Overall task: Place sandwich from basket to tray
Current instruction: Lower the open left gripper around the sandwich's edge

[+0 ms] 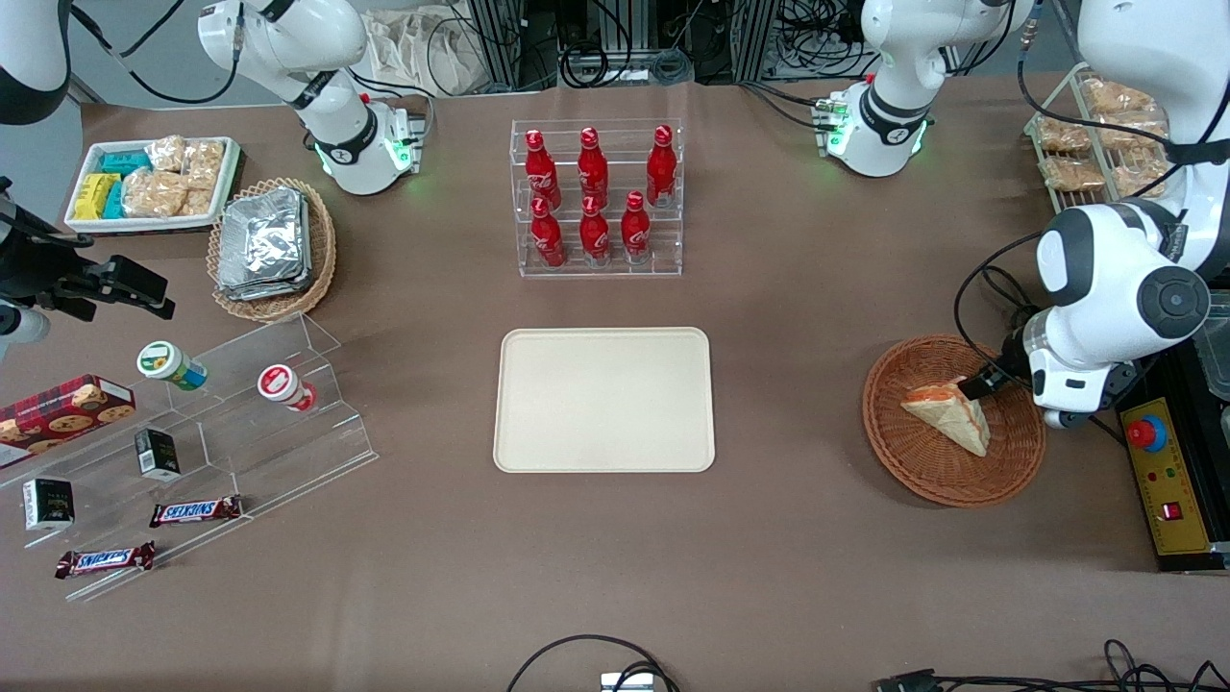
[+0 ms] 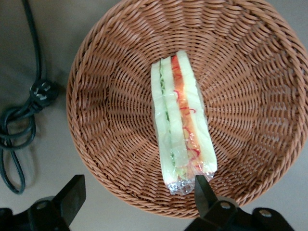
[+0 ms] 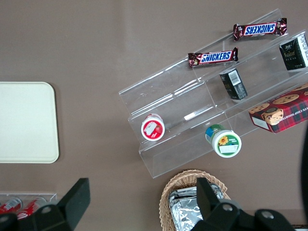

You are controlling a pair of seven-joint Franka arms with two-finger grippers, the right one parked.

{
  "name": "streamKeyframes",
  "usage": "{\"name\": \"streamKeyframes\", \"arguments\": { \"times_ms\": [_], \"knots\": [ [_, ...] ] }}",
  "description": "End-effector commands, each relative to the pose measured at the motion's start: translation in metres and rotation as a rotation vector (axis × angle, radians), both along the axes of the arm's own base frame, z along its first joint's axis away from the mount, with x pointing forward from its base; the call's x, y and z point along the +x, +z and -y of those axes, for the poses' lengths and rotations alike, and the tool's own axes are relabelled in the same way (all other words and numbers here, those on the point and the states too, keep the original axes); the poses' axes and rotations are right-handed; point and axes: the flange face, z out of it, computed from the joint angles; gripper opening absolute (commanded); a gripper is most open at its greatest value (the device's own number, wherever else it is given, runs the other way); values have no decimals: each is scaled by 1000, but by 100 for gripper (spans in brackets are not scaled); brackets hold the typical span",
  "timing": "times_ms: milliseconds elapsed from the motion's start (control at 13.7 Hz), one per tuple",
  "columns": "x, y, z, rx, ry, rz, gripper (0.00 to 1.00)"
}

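Note:
The sandwich (image 1: 951, 415) is a plastic-wrapped wedge lying in the reddish-brown wicker basket (image 1: 898, 457) toward the working arm's end of the table. Its green and orange-red layers (image 2: 180, 115) face the wrist camera. My left gripper (image 1: 982, 384) hangs well above the basket, farther from the front camera than the sandwich. The gripper (image 2: 137, 192) is open and holds nothing. One of its fingertips (image 2: 202, 188) is above the sandwich's wrapped end, the other (image 2: 72, 192) is over the basket. The cream tray (image 1: 603, 399) lies flat at mid-table with nothing on it.
A clear rack of red bottles (image 1: 596, 197) stands farther from the front camera than the tray. A yellow control box with a red button (image 1: 1163, 476) and black cables (image 2: 19, 125) lie beside the basket. A tan basket of foil packs (image 1: 269, 245) and acrylic steps with snacks (image 1: 192, 432) sit toward the parked arm's end.

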Motion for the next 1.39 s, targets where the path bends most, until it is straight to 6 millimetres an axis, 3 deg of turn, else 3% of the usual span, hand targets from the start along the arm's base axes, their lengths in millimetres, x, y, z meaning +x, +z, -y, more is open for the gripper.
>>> {"name": "streamKeyframes", "arguments": {
  "times_ms": [0, 511, 657, 949, 1314],
  "knots": [
    [-10, 1, -2, 12, 112, 8, 100],
    [-9, -22, -1, 14, 191, 6, 100],
    [-6, -18, -2, 13, 199, 14, 100],
    [17, 14, 3, 18, 222, 14, 100],
    [20, -21, 6, 12, 220, 3, 100]
  ]
}}
